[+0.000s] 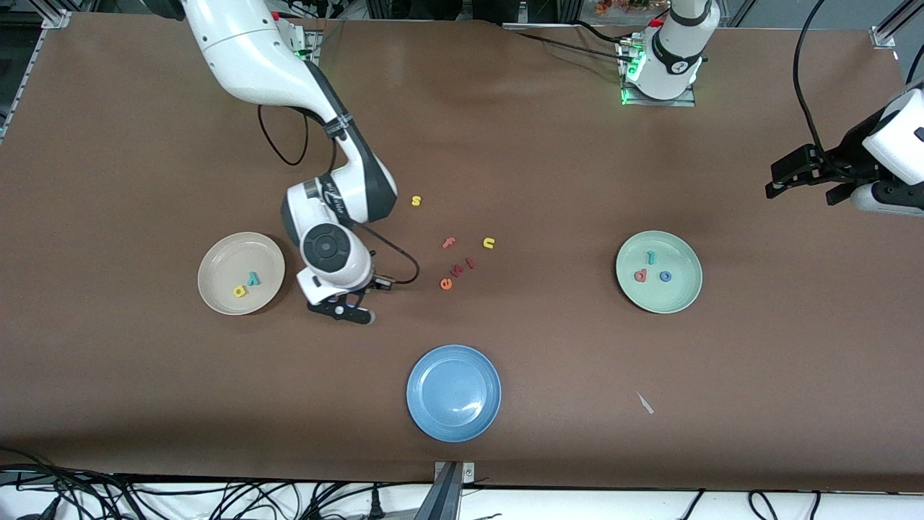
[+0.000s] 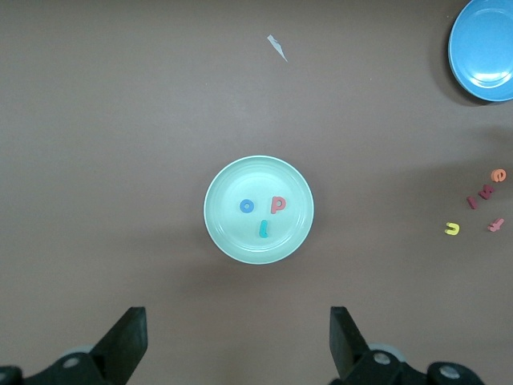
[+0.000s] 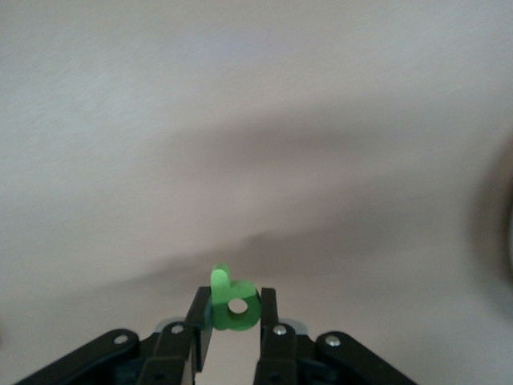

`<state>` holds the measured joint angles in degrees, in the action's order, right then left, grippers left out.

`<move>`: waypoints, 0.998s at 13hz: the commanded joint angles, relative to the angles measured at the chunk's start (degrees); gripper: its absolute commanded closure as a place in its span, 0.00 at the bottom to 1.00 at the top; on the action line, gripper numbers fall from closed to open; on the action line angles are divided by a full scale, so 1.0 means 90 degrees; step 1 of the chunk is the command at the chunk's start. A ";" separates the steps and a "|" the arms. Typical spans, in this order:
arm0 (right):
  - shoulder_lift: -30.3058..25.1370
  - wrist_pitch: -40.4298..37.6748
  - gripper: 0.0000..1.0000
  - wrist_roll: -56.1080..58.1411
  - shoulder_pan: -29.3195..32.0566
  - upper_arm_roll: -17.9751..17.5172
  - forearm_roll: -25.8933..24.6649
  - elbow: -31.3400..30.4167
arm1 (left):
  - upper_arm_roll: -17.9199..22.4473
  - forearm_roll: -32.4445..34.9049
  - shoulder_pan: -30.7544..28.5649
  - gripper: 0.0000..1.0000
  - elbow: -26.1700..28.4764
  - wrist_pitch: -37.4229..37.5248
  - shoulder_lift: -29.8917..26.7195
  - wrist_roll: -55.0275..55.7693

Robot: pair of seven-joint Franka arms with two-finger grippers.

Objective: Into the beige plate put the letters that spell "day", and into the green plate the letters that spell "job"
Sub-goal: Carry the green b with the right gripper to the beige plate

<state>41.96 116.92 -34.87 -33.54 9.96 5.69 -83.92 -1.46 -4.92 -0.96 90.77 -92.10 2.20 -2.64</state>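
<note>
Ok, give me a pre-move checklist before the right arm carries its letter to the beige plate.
1. Grip on the letter: the right gripper is shut on the green "d", which sits between the fingertips. Ok.
2. Position: the right gripper is over bare table beside the beige plate, not over it. Not ok yet.
3. Landing room: the plate holds the yellow "a" and teal "y", with bare surface around them. Ok.
4. Green plate: the teal "j", blue "o" and red "b" lie in it. Ok.
5. Left gripper: open, waiting above the green plate, away from the path. Ok.
</note>
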 commanded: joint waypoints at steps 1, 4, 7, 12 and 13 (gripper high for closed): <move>-0.0617 -0.0179 0.81 0.0707 0.0026 0.0308 0.0022 -0.0644 | 0.0025 0.0097 0.0038 0.00 -0.0076 0.0057 -0.0020 -0.0107; -0.1077 -0.0072 0.81 0.1343 0.0026 0.0689 0.0032 -0.1269 | 0.0025 0.0097 0.0038 0.00 -0.0076 0.0057 -0.0020 -0.0117; -0.1526 0.0463 0.81 0.2289 0.0035 0.1157 0.0100 -0.2137 | 0.0006 0.0107 0.0038 0.00 -0.0076 0.0067 -0.0020 -0.0107; -0.1762 0.1441 0.81 0.3793 0.0064 0.1831 0.0168 -0.3155 | 0.0016 0.0107 0.0038 0.00 -0.0076 0.0067 -0.0020 -0.0107; -0.1762 0.1636 0.80 0.4009 0.0142 0.1862 0.0285 -0.3292 | 0.0016 0.0107 0.0038 0.00 -0.0076 0.0067 -0.0020 -0.0107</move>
<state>28.55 128.50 -3.42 -32.65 25.93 6.35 -109.34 -1.53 -4.92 -0.92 90.77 -92.10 2.20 -2.67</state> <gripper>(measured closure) 0.727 0.000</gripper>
